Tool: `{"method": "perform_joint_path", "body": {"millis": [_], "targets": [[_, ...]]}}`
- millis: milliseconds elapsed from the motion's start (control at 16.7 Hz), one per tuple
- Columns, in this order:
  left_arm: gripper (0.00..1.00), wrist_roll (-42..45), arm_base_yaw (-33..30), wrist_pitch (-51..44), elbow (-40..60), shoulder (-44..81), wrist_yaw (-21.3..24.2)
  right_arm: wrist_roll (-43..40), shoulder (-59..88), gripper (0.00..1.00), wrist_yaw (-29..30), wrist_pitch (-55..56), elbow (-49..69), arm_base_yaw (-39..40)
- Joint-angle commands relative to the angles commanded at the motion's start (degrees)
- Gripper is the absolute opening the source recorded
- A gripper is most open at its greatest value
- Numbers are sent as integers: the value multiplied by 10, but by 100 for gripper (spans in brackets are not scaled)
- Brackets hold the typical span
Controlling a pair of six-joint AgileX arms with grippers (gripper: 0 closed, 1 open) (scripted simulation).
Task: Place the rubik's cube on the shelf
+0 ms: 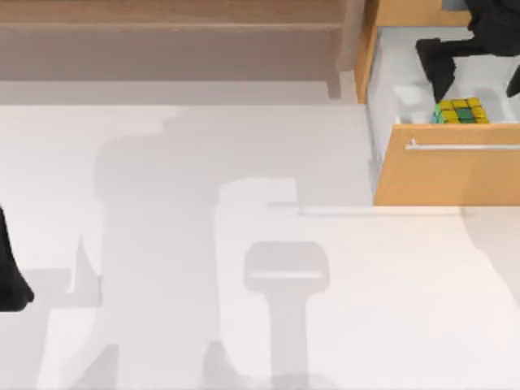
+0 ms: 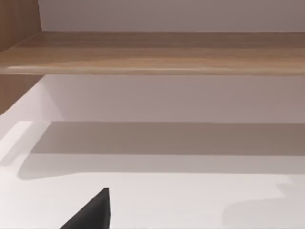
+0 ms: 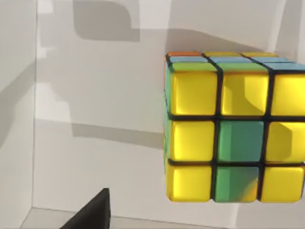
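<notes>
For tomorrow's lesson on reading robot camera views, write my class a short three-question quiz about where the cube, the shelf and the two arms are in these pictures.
1. True or false: the rubik's cube already lies on the shelf.
2. Multiple choice: which colour covers most squares on the cube's big face in the right wrist view? A) red B) yellow C) white
3. Fill in: the right gripper is over the open ____ at the table's right, while the left arm stays at the left edge.

Key
1. False; it sits inside the open drawer, just behind the drawer front.
2. B; a few squares are green.
3. drawer
</notes>
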Motion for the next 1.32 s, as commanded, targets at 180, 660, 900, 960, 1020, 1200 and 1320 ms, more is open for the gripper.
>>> {"method": "perform_joint_path", "body": {"millis": [180, 660, 900, 960, 1020, 1200, 1320], "targets": [[100, 0, 0, 0, 0, 0, 0, -1, -1, 100, 0, 1, -1, 3], [100, 0, 0, 0, 0, 0, 0, 1, -15, 100, 1, 76, -94, 3], [100, 0, 0, 0, 0, 0, 0, 0, 16, 100, 0, 119, -104, 0], [100, 0, 0, 0, 0, 0, 0, 0, 18, 100, 0, 121, -103, 0], [100, 0, 0, 0, 0, 0, 0, 0, 18, 100, 0, 121, -103, 0], [100, 0, 0, 0, 0, 0, 0, 0, 18, 92, 0, 121, -103, 0], [100, 0, 0, 0, 0, 0, 0, 0, 18, 77, 0, 121, -103, 0]]}}
